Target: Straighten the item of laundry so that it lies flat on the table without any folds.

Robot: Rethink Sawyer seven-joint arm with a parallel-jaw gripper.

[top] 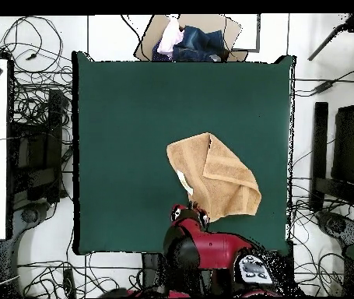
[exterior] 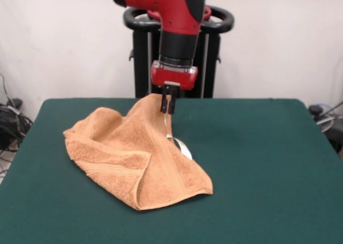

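Even, bright indoor light with soft shadows

The front view is evenly lit and sharp; the towel (exterior: 136,161) throws only a thin soft shadow onto the green bench (exterior: 268,163). A pale glossy highlight sits on the red arm (exterior: 177,8). Overhead, white floor areas look washed out.

orange-tan towel (exterior: 136,158), dk green table (exterior: 268,163), red/blk arm (exterior: 177,19)

Front view, overhead view — shared table (exterior: 268,163)

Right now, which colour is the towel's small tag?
White; the tag shows best in the front view, beside the towel.
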